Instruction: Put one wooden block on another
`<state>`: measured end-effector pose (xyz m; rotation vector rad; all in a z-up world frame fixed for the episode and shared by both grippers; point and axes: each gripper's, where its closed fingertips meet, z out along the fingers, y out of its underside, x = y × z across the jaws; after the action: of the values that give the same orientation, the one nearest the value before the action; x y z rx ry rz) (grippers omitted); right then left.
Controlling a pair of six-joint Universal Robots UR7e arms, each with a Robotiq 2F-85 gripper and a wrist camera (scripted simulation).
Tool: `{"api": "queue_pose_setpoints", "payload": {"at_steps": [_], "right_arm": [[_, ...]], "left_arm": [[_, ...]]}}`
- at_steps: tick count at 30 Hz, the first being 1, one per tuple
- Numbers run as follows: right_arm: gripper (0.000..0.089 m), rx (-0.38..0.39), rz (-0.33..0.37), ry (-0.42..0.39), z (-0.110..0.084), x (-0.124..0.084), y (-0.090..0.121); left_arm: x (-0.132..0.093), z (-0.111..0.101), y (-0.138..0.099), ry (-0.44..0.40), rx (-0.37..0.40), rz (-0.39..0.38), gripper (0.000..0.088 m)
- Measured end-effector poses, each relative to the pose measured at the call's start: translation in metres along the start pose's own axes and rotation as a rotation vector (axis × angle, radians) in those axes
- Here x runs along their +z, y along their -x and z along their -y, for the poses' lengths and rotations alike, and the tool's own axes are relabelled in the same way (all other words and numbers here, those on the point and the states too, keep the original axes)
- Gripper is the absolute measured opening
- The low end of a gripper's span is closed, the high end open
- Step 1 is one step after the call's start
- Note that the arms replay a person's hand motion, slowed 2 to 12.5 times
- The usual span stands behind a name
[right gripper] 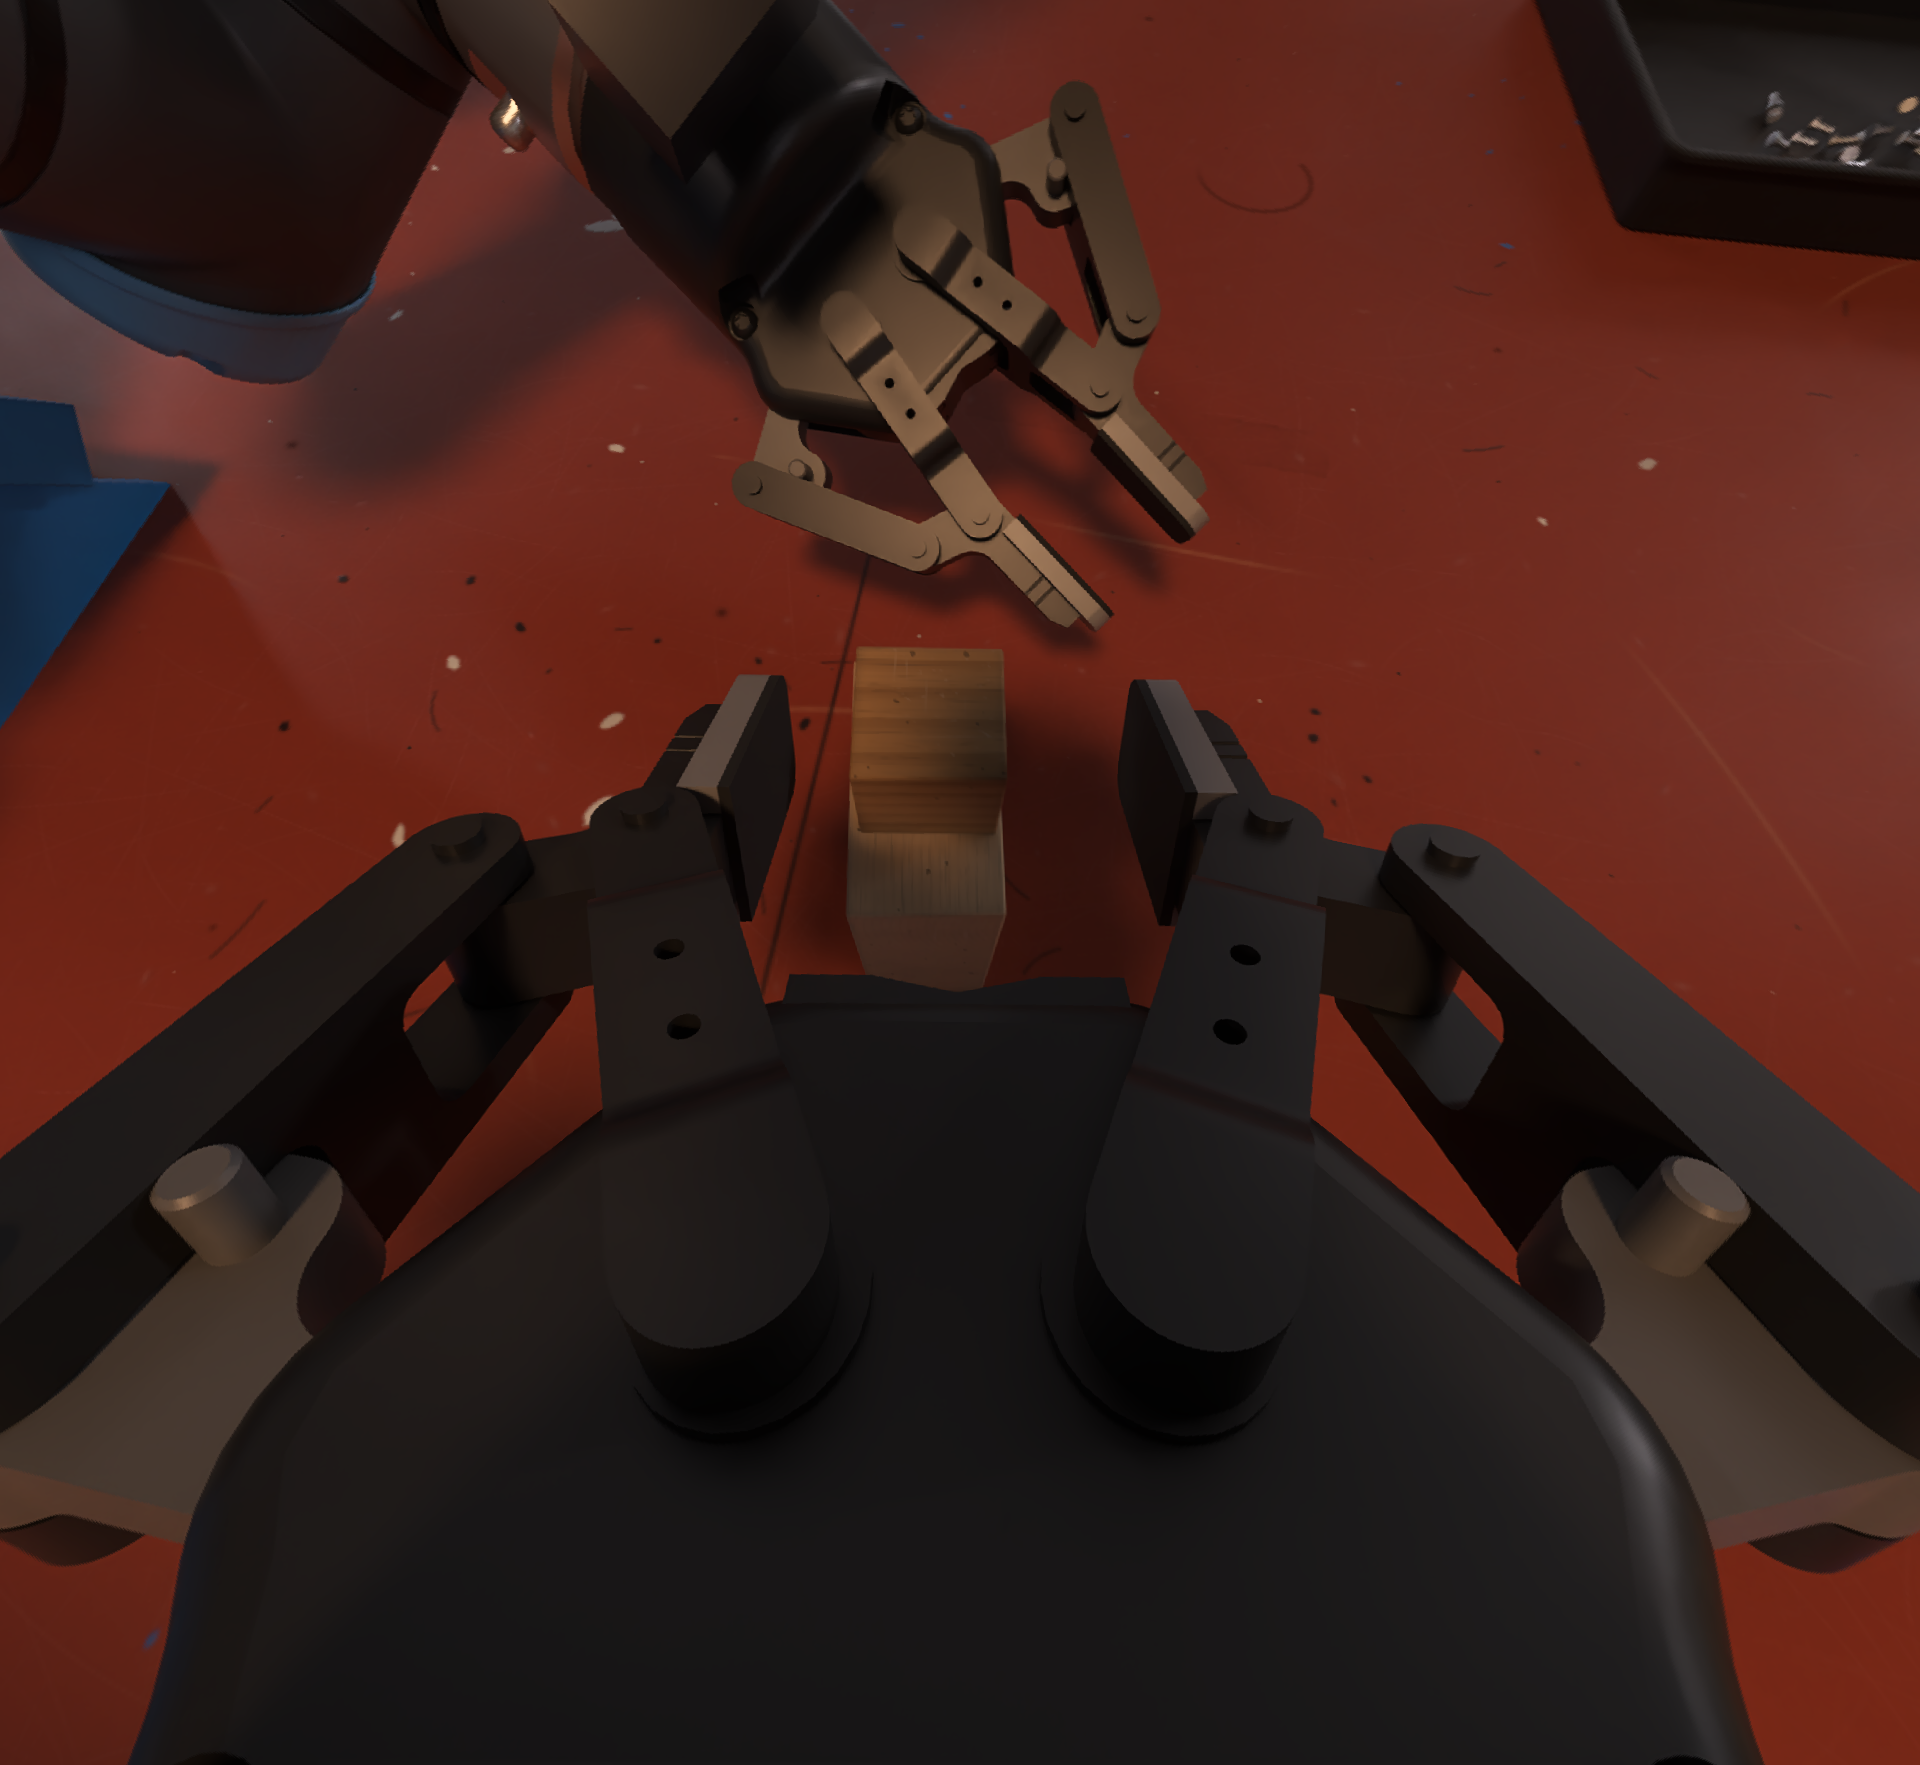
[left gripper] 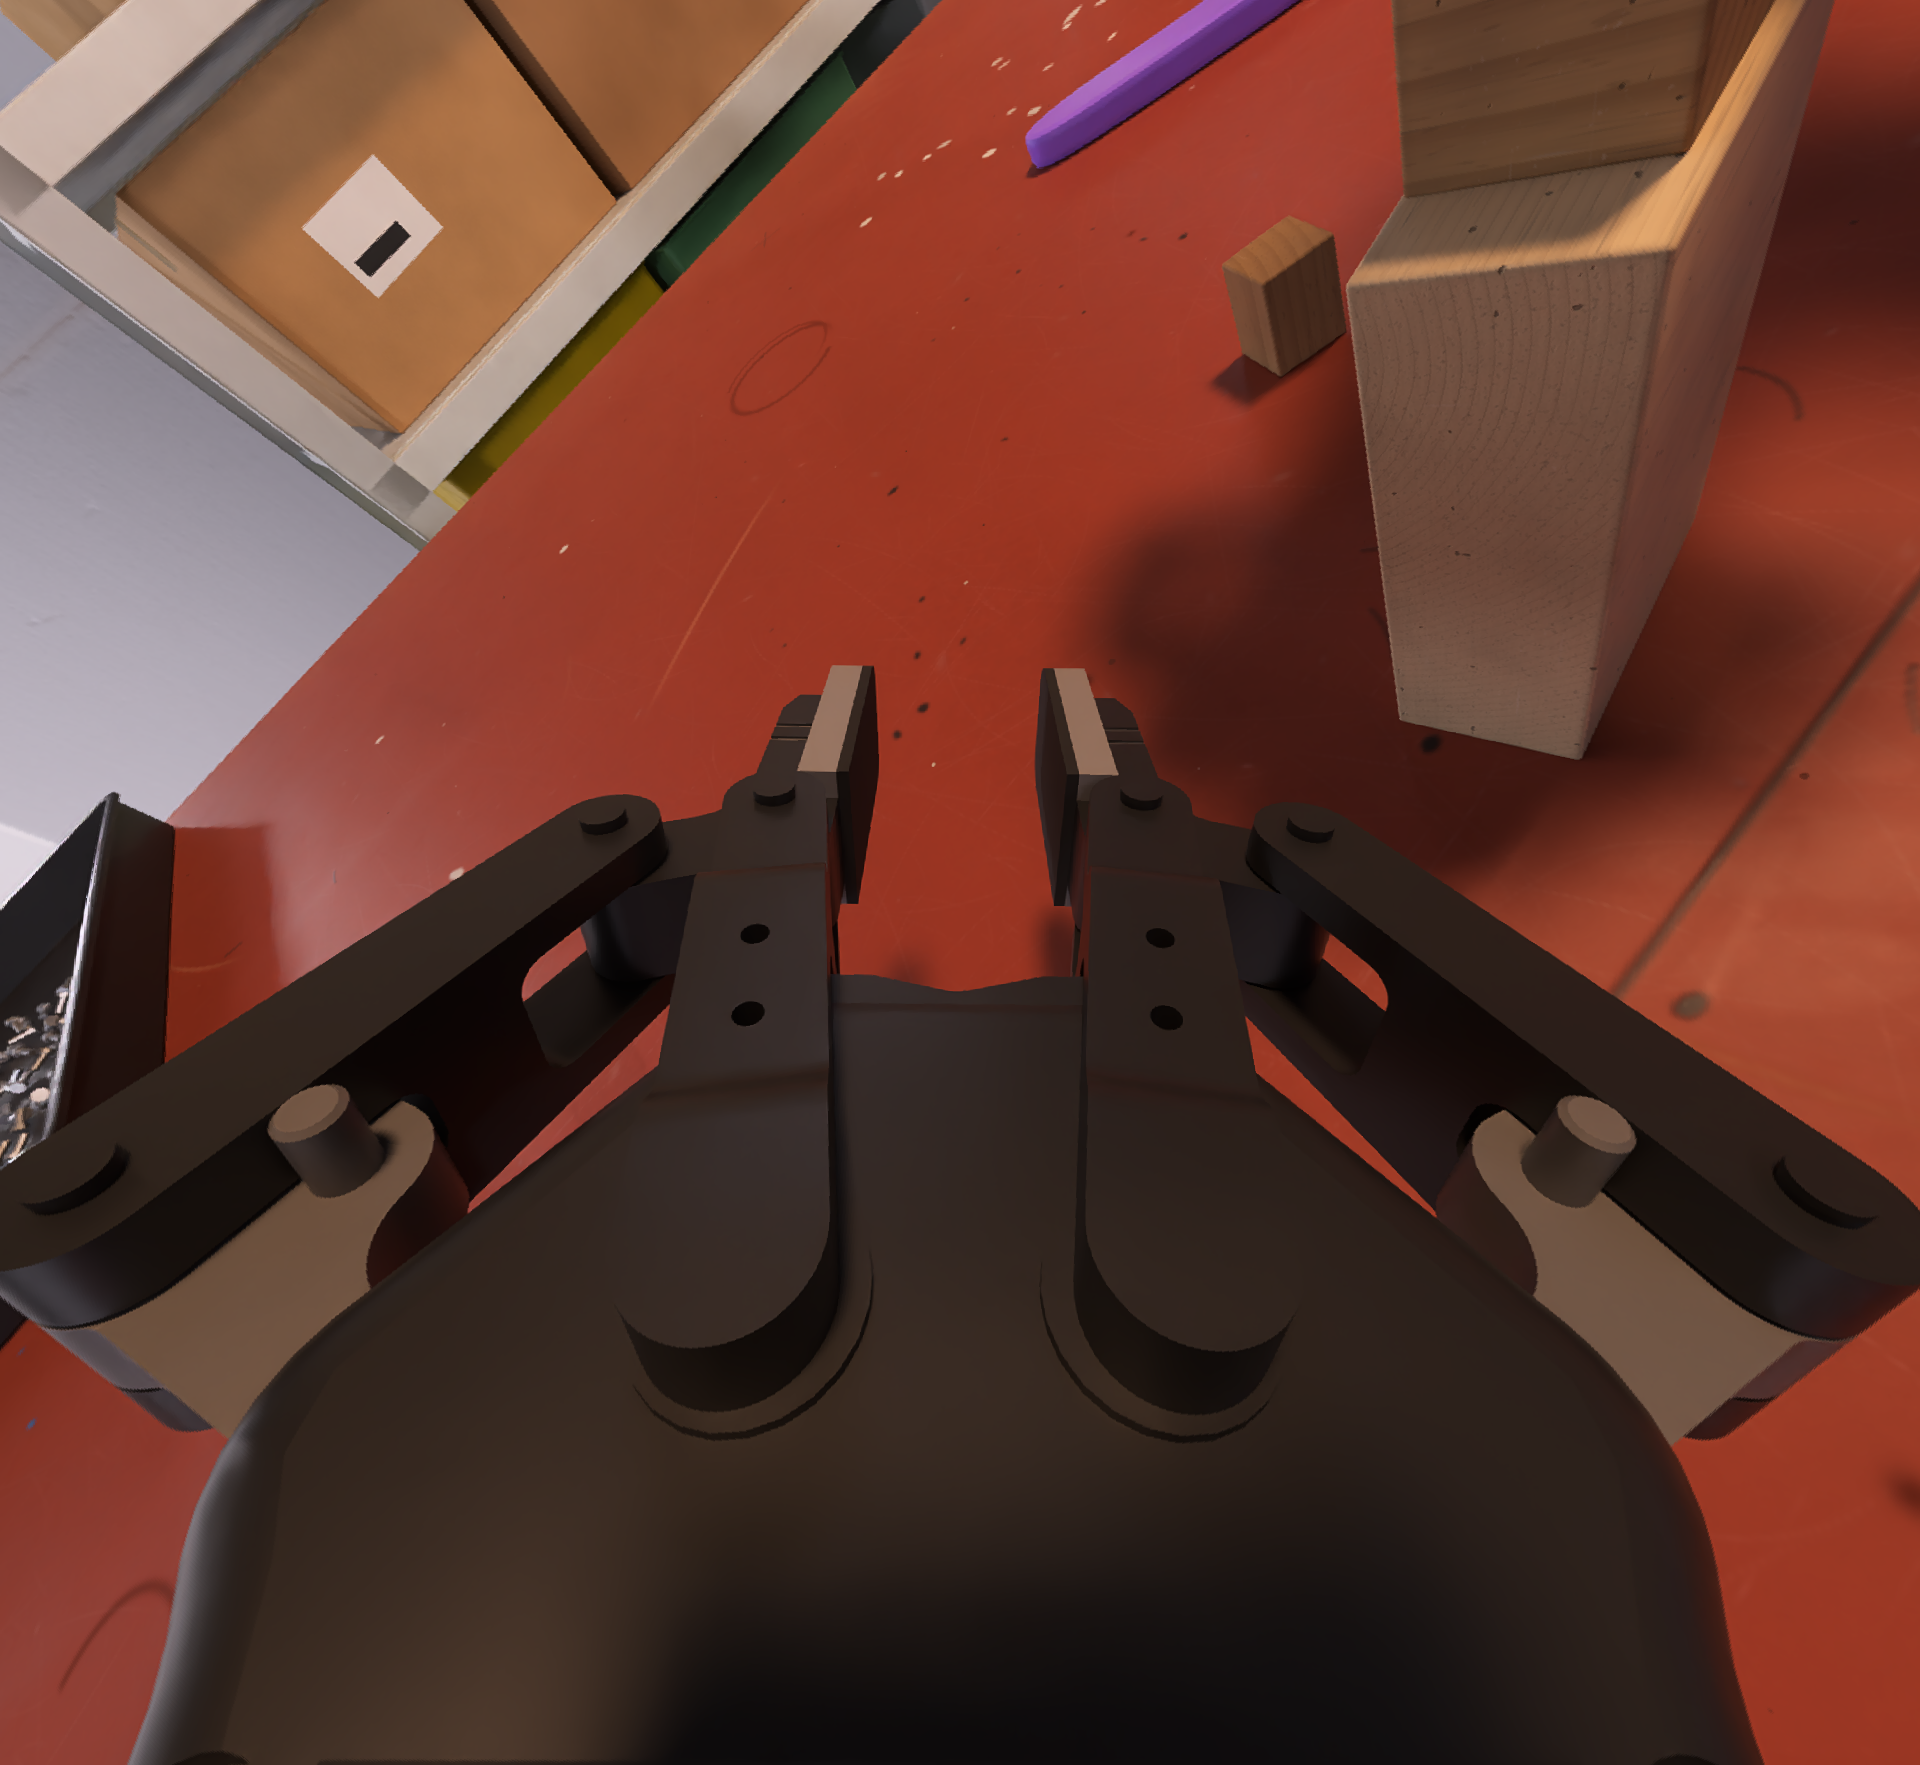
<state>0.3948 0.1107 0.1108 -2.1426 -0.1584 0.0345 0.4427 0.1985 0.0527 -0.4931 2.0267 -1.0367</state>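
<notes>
A darker wooden block (left gripper: pixel 1548 42) rests on top of a tall pale wooden block (left gripper: pixel 1496 489) at the right of the left wrist view. The same stack shows in the right wrist view, darker block (right gripper: pixel 928 739) on pale block (right gripper: pixel 925 894). My right gripper (right gripper: pixel 954 780) is open, with a finger on each side of the stack and apart from it. My left gripper (left gripper: pixel 956 739) is open and empty over bare red table, left of the stack. It also shows in the right wrist view (right gripper: pixel 1143 562), beyond the stack. A small brown wooden cube (left gripper: pixel 1286 294) stands beside the stack.
A purple wrench-like tool (left gripper: pixel 1205 42) lies far back on the red table (left gripper: pixel 727 635). Shelves with cardboard boxes (left gripper: pixel 364 188) run along the table's left edge. A black tray of small metal parts (right gripper: pixel 1766 84) sits at the far right. A blue object (right gripper: pixel 62 552) is at left.
</notes>
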Motion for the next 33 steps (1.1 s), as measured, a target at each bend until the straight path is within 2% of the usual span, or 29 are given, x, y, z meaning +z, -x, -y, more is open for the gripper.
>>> {"api": "queue_pose_setpoints", "payload": {"at_steps": [9, 17, 21, 24, 28, 33], "right_arm": [[0.0617, 0.043, -0.116, -0.035, -0.009, -0.034, -0.022], [0.0614, 0.161, -0.280, -0.060, -0.040, -0.059, -0.055], [0.0617, 0.248, -0.350, -0.049, -0.067, -0.058, -0.066], [0.0622, 0.281, -0.382, -0.019, -0.088, -0.052, -0.067], [0.0622, 0.278, -0.419, 0.064, -0.108, -0.045, -0.067], [0.0594, 0.255, -0.459, 0.146, -0.120, -0.039, -0.071]], "left_arm": [[0.000, 0.001, 0.000, -0.005, -0.004, 0.000, 0.0279], [0.000, 0.000, 0.000, -0.003, -0.003, 0.000, 0.0279], [0.000, 0.000, 0.000, 0.000, 0.001, 0.000, 0.0279], [0.000, 0.000, -0.001, 0.002, 0.003, 0.000, 0.0278], [0.000, 0.000, -0.001, 0.003, 0.006, 0.000, 0.0278], [0.001, -0.001, -0.001, 0.008, 0.010, -0.001, 0.0278]]}}
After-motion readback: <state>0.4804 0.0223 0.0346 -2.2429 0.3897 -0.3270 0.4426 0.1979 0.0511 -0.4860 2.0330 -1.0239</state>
